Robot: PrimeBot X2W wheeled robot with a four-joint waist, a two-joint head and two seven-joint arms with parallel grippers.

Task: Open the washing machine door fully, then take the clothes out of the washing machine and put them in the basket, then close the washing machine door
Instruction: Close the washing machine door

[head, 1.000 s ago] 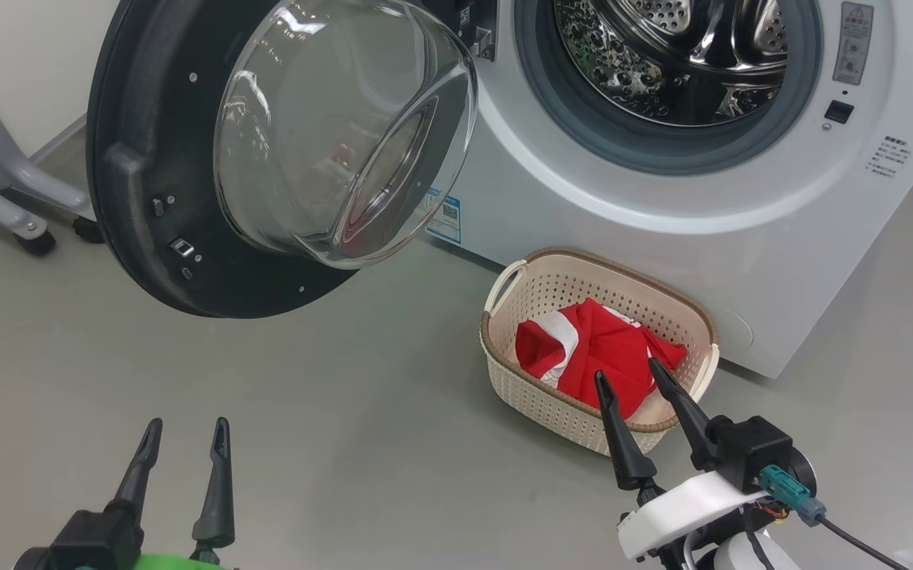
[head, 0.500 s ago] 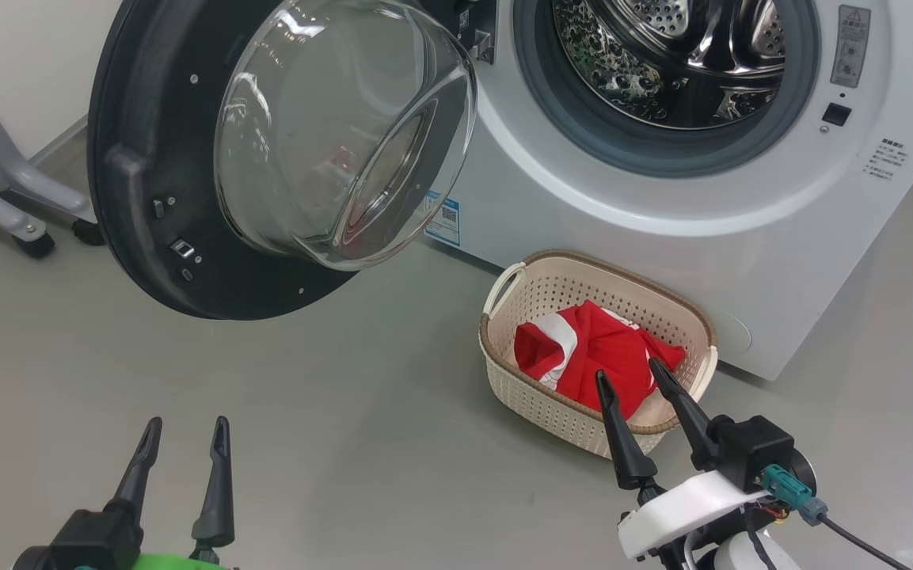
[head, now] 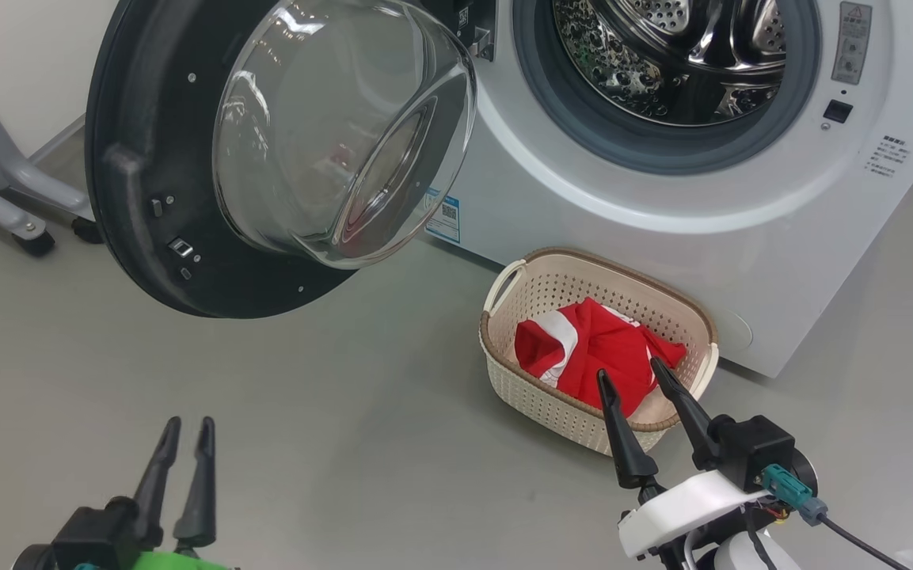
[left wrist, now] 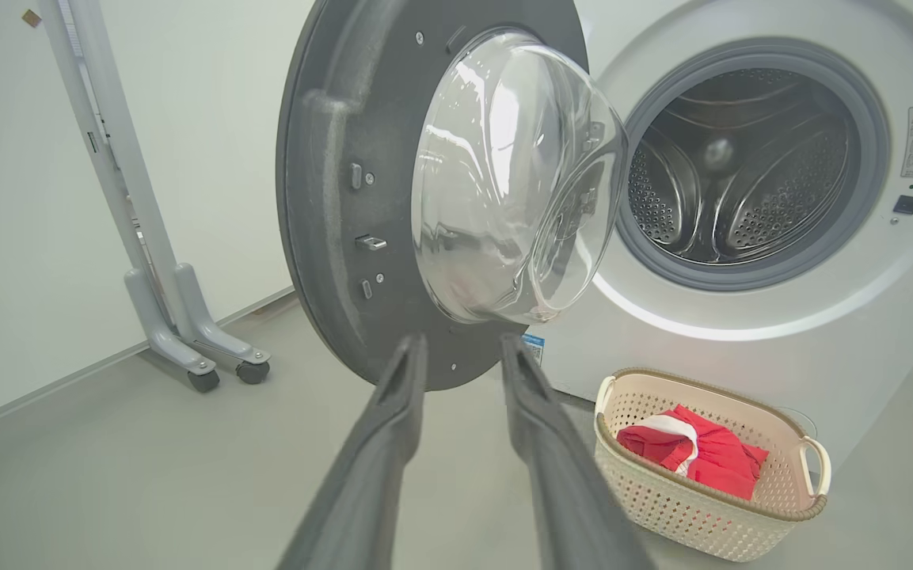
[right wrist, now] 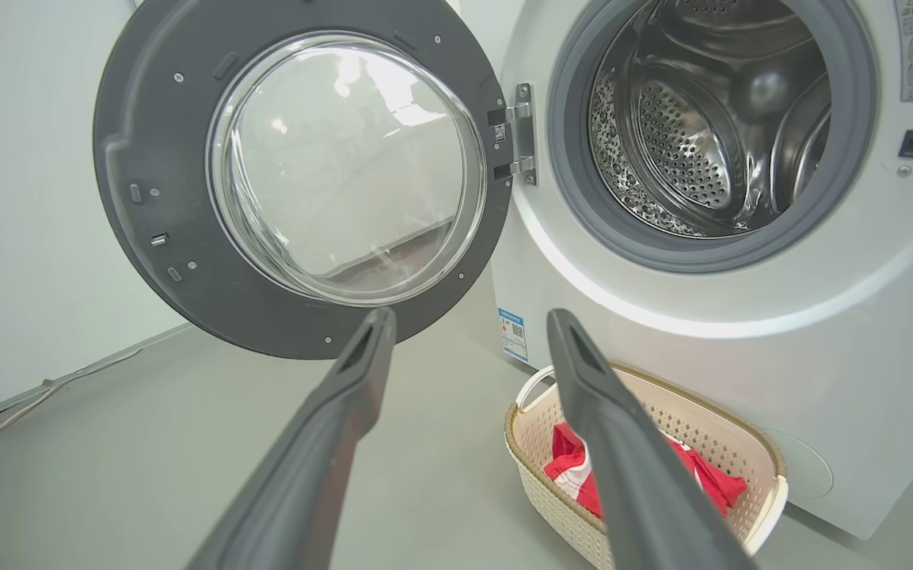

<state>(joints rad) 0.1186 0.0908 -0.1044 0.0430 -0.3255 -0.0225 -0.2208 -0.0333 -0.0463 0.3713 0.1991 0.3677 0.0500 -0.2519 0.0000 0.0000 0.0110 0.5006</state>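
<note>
The washing machine door (head: 139,119) is swung wide; the clothes (head: 591,340) are held in the basket (head: 543,404); the left gripper (head: 190,421) is seen narrowly parted, the right gripper (head: 628,367) widely parted, both empty.

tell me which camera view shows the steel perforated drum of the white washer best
The left wrist view: the steel perforated drum shows almost whole inside its grey rubber gasket, back wall included. The head view looks down and crops its upper part; the right wrist view is closer but cuts off the top.
</note>
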